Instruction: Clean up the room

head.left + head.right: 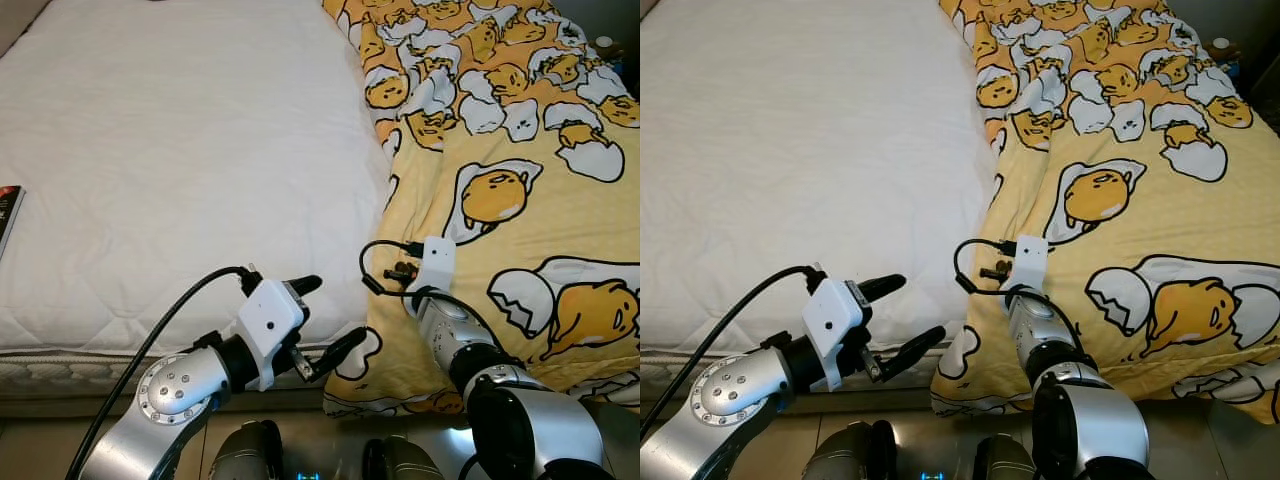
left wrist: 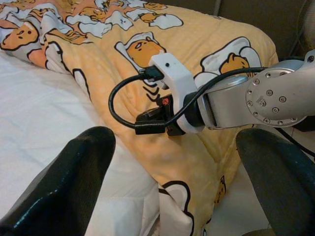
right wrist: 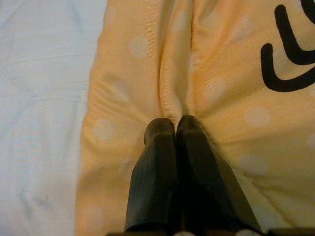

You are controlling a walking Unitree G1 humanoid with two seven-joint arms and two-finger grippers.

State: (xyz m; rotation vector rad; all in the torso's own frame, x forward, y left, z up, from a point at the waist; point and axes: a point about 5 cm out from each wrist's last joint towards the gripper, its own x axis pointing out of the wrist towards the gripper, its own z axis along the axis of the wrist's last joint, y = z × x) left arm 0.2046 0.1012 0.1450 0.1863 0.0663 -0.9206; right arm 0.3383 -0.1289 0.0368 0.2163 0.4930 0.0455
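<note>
A yellow blanket printed with egg characters covers the right half of the bed and hangs over its front edge. The white mattress lies bare on the left. My right gripper is shut, its fingertips pinching a fold of the blanket near the blanket's left border; from the head its fingers show just left of the white wrist mount. My left gripper is open and holds nothing. It hovers at the mattress's front edge, just left of the blanket's hanging corner.
A dark book lies at the mattress's left edge. Small items stand beyond the bed at the far right. Black cables loop from both wrists. Floor shows below the bed's front edge.
</note>
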